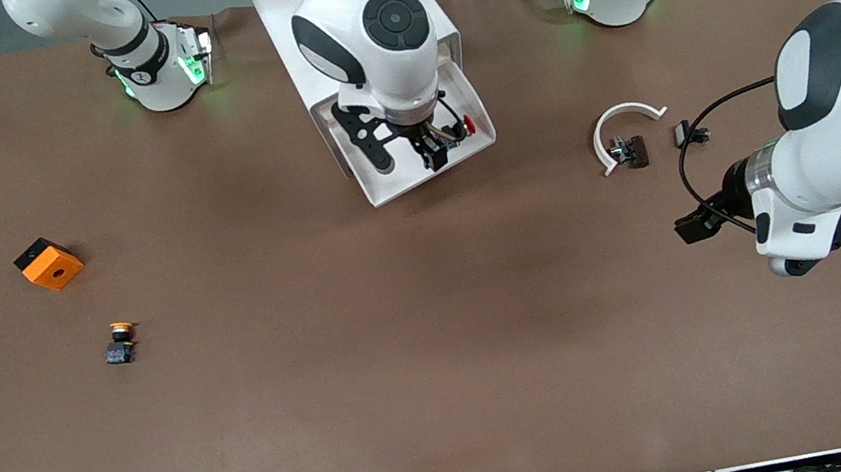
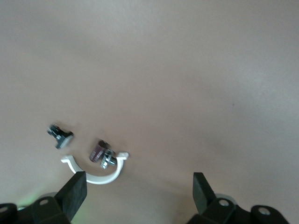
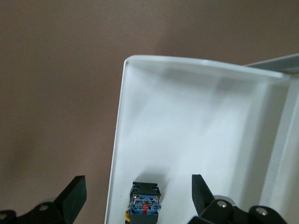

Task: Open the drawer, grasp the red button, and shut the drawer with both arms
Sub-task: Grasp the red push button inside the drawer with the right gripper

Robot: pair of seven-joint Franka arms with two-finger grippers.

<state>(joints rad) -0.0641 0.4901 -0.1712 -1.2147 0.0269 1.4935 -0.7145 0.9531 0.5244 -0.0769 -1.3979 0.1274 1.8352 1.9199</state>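
The top drawer (image 1: 411,181) stands pulled out of the white cabinet (image 1: 275,2), its white tray (image 3: 122,116) exposed. The button (image 1: 467,125) lies on its side in the tray, red cap toward the left arm's end; its black body (image 3: 145,199) shows in the right wrist view. My right gripper (image 1: 433,149) hangs over the tray, open (image 3: 138,193), with the button below its fingers but untouched. My left gripper (image 1: 824,241) is open (image 2: 140,191) over bare table near the left arm's end, holding nothing.
A white ring clip (image 1: 621,123) (image 2: 100,175) with small dark parts (image 1: 629,151) (image 2: 102,153) lies by the left gripper, another part (image 1: 688,133) beside it. An orange cube (image 1: 48,263) and a yellow-capped button (image 1: 120,342) sit toward the right arm's end.
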